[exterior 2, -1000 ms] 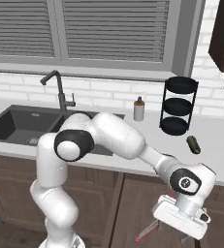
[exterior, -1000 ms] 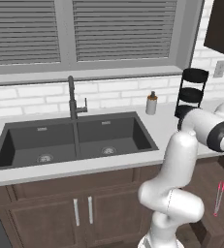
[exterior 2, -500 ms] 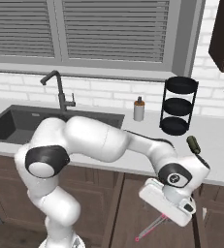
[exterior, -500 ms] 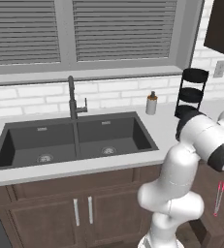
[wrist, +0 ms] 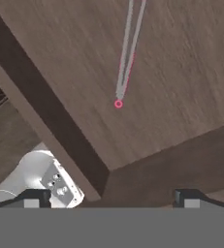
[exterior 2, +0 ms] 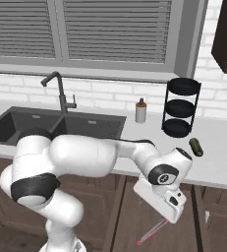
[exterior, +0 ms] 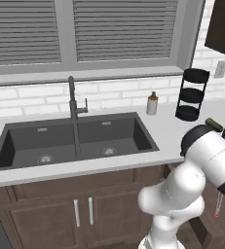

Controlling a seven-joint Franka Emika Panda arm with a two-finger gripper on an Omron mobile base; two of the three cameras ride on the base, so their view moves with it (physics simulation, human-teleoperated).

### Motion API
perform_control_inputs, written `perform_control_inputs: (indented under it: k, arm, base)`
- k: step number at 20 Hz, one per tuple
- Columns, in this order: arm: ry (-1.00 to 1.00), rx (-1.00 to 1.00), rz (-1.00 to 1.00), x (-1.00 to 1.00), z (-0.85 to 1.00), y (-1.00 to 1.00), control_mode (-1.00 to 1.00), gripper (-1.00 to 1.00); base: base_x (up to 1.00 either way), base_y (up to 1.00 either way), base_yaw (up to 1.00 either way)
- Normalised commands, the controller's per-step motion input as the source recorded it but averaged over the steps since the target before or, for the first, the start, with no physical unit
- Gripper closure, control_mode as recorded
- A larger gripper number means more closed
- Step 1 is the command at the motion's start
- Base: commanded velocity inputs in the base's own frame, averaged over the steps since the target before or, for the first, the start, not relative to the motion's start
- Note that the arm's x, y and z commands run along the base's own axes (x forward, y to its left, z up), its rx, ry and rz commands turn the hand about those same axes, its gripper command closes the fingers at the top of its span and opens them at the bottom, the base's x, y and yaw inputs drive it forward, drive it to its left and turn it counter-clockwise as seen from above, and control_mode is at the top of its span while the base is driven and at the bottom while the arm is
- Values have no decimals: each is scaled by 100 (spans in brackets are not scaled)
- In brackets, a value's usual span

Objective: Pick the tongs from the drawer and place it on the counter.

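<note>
The sink [exterior: 75, 141] is set into the counter [exterior: 167, 131], faucet [exterior: 73, 99] at its 12 o'clock. At the sink's 3 o'clock stand a bottle [exterior: 153, 104], then a tiered rack [exterior: 192, 95]. The tongs [wrist: 127, 58] lie in the drawer [wrist: 60, 87], below the counter's right end.

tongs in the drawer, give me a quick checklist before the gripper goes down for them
1. Drawer open, wooden floor exposed: ok.
2. Tongs in sight, lying flat in the drawer: ok.
3. Gripper lined up over the tongs: not ok, they sit well ahead of the fingertips.
4. Jaws open enough to straddle them: ok, the tips stand wide apart.
5. Nothing in the drawer blocking the tongs: ok.
6. Bare counter to set them on: ok.
</note>
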Motion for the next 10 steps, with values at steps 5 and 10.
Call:
perform_control_inputs:
  k: [5, 10]
  arm:
    - [20, -23, -16, 43, -44, 2, -100, -100]
    - [18, -7, -2, 31, -48, -17, -100, -100]
  base:
    - [0, 0, 0]
    - [0, 0, 0]
